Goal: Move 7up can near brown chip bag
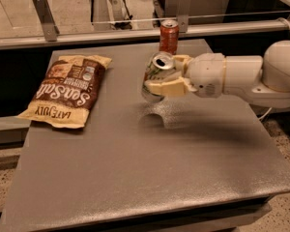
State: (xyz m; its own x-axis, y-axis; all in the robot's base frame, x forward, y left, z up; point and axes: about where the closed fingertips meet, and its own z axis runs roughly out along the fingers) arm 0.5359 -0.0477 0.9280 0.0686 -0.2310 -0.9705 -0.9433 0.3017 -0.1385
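The 7up can [154, 76], white-silver with green marks and a silver top, is held tilted in my gripper [165, 75] above the grey table [135, 168], near its middle back. The gripper's cream fingers [166, 87] are shut around the can; the arm comes in from the right. The can's shadow falls on the table just below it. The brown chip bag [67, 90] lies flat at the table's left, with white lettering and a yellow-tan band at its near end. The can is to the right of the bag, about a bag's width away.
An orange-red soda can [168, 36] stands upright at the table's back edge, just behind the gripper. A metal rail with posts [43, 16] runs behind the table. The table's right edge lies under the arm.
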